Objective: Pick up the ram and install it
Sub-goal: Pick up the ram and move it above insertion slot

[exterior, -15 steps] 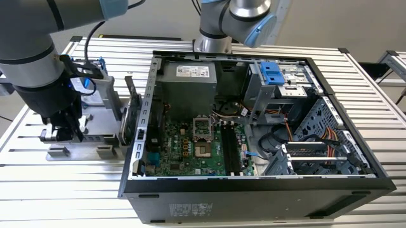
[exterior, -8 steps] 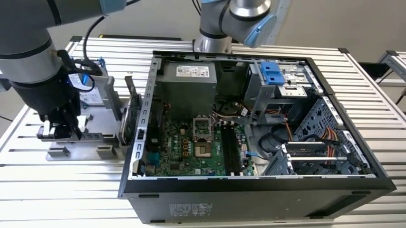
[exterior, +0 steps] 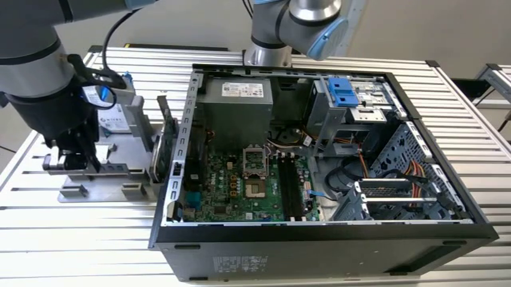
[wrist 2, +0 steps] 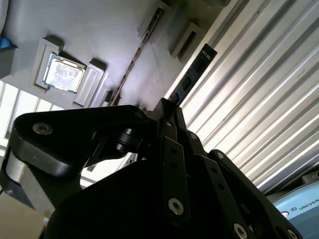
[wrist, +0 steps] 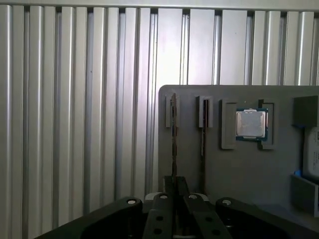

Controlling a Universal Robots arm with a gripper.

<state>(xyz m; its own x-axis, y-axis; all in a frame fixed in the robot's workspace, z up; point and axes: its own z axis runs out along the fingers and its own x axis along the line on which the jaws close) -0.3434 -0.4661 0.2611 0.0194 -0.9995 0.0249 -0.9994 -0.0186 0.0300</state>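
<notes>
The arm [exterior: 36, 78] stands over the counter's [exterior: 72, 233] end at the exterior view's left, wrist pointing straight down at the grey holder [exterior: 90, 192] beside the open computer case [exterior: 319, 242]. In the first wrist view the fingers [wrist: 182, 185] are drawn together, clamped on the near end of the ram [wrist: 173, 134]. The ram hangs on edge above the slot nearest the holder's edge.
</notes>
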